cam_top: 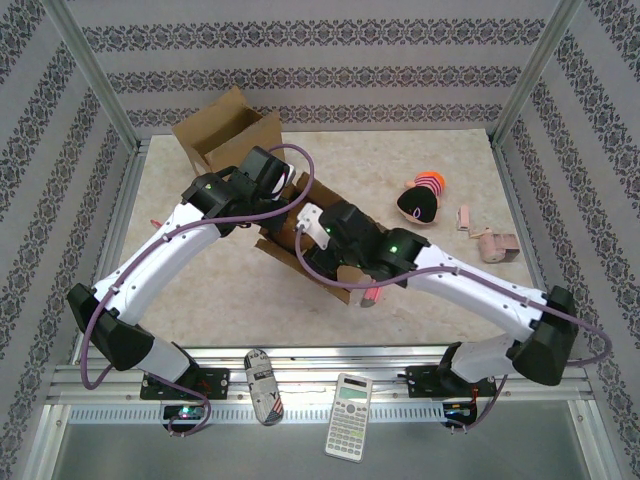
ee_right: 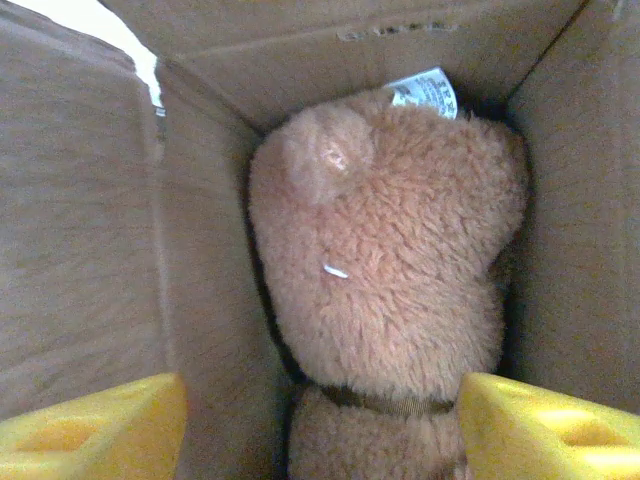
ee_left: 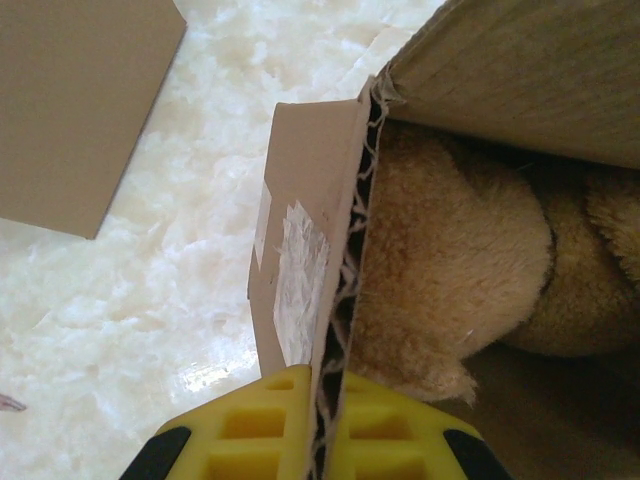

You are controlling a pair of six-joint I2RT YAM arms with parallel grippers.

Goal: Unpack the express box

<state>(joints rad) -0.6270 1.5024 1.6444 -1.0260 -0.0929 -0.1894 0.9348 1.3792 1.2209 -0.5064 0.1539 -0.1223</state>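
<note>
The tan, shaggy plush bear [ee_right: 390,250] sits wedged inside the brown corrugated cardboard box [ee_right: 90,220] near the worktop's [cam_top: 240,290] centre. Left tool [ee_left: 325,400] clamps the box's frayed wall at its 11 o'clock edge; right tool [ee_right: 320,420] gapes astride the bear. Squashy pile may slip free, or the snug box lift too.

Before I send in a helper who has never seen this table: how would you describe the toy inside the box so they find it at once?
Find the cardboard box mid-table, where both arms meet. Lying inside is a plush bear. Unlike the black-and-orange striped toy out on the table, it is plain tan and fluffy, with a white tag.
</note>
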